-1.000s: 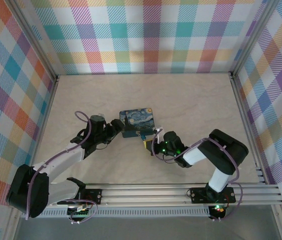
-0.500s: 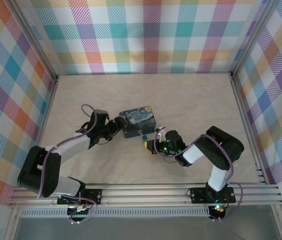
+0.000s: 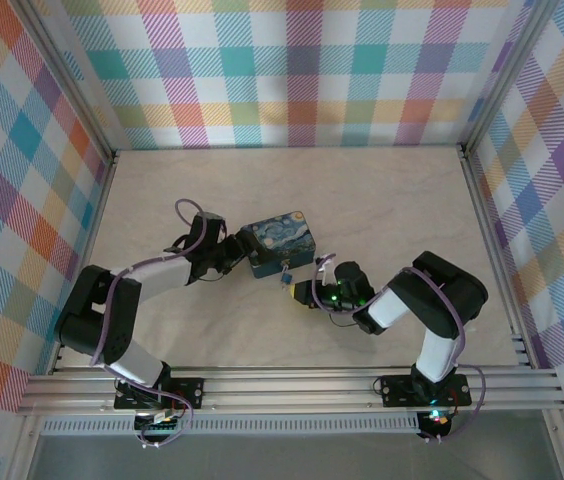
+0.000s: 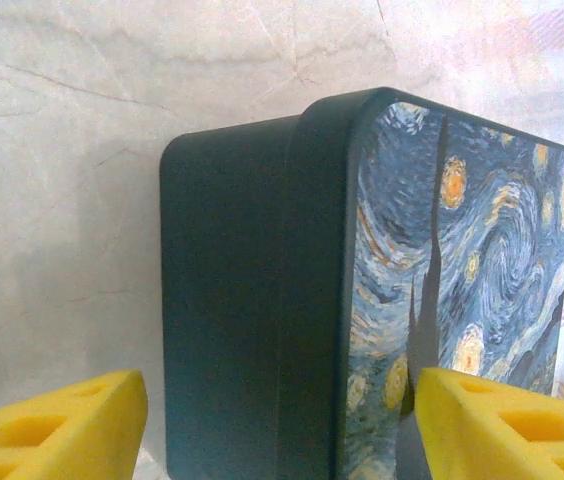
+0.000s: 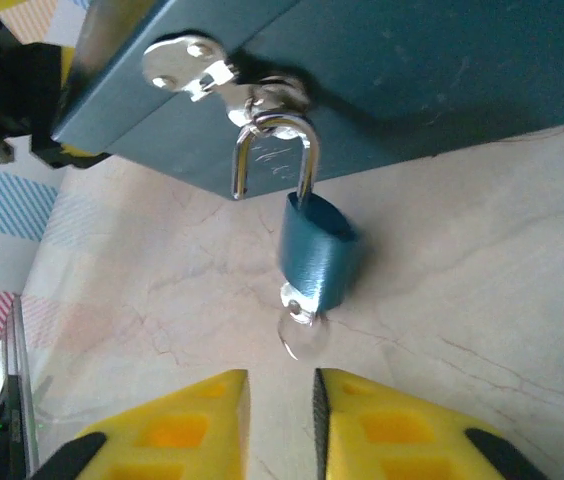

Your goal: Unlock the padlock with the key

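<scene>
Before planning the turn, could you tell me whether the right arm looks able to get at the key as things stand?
Probably yes: the key sticks out below the padlock just ahead of the right tool, with only bare table between them and the jaws slightly apart.

One Starry-Night-printed tin box (image 3: pixel 280 243). One blue padlock (image 5: pixel 317 255). One silvery key (image 5: pixel 302 335). One metal hasp (image 5: pixel 190 62). Two robot arms, the left arm (image 3: pixel 152 275) and the right arm (image 3: pixel 432 300), carrying one left gripper (image 3: pixel 234 252) and one right gripper (image 5: pixel 280 400), each with two yellow fingers (image 5: pixel 162 430).
</scene>
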`<action>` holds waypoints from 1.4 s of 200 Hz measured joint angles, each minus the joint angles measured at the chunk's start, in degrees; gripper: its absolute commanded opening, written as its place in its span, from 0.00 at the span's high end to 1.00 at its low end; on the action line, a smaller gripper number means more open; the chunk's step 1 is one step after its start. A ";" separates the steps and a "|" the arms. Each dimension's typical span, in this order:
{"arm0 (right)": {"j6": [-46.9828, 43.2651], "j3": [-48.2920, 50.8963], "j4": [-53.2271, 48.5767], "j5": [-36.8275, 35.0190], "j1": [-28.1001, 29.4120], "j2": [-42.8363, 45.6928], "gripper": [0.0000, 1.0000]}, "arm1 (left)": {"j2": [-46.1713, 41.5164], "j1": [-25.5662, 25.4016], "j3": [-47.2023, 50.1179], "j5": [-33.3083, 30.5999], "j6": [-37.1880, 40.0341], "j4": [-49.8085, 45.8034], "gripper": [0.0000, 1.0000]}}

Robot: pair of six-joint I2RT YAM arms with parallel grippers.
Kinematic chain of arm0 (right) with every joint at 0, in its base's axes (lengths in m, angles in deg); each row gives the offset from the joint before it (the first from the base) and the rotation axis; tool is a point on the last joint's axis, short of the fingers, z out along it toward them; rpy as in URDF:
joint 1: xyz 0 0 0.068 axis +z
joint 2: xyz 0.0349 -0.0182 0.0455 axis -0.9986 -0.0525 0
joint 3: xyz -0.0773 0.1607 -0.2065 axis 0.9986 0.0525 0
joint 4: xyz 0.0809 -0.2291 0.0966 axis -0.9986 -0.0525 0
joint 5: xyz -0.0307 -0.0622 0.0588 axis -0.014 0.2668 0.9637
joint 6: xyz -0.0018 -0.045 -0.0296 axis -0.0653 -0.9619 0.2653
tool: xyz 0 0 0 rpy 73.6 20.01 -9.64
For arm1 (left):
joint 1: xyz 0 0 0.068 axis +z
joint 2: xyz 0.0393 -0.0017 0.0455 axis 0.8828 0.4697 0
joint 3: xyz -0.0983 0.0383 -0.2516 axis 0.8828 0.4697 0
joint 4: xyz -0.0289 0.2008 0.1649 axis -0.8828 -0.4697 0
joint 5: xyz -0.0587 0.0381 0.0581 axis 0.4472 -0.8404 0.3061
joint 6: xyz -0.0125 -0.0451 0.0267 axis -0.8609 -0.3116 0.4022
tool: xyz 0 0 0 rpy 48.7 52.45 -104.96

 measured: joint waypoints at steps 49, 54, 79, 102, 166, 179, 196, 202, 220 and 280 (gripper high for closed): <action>-0.59 2.99 0.55 1.20 -2.93 3.21 0.56 | 0.37 0.00 0.63 0.46 0.15 2.36 0.35; -0.68 3.23 1.05 1.57 -3.26 3.23 0.55 | 0.35 0.00 0.87 0.55 0.13 2.73 0.35; -1.27 3.89 4.17 3.91 -4.50 2.73 0.52 | -0.24 -0.02 2.32 0.55 0.11 4.52 0.36; -1.36 3.89 8.57 5.38 -4.76 0.50 0.48 | -1.53 -0.07 4.09 0.55 0.11 5.66 0.36; -1.79 -0.66 11.80 7.37 -4.76 -4.04 0.38 | -4.31 -0.46 6.86 0.35 0.07 5.86 0.37; -1.95 -1.84 11.87 7.48 -4.76 -4.83 0.37 | -4.74 -0.50 7.30 0.13 0.00 5.84 0.37; -2.36 -3.06 11.93 7.52 -4.76 -6.01 0.37 | -4.96 -0.50 7.43 0.09 -0.13 5.84 0.37; -2.43 -3.37 11.93 7.54 -4.81 -6.38 0.37 | -4.96 -0.50 7.48 0.07 -0.13 5.84 0.37; -2.78 -4.11 11.96 7.78 -5.09 -7.45 0.37 | -4.96 -0.52 7.54 0.02 -0.15 5.88 0.37; -2.75 -7.41 13.22 9.94 -5.09 -10.60 0.38 | -4.96 -0.85 7.54 -0.11 -0.37 6.03 0.37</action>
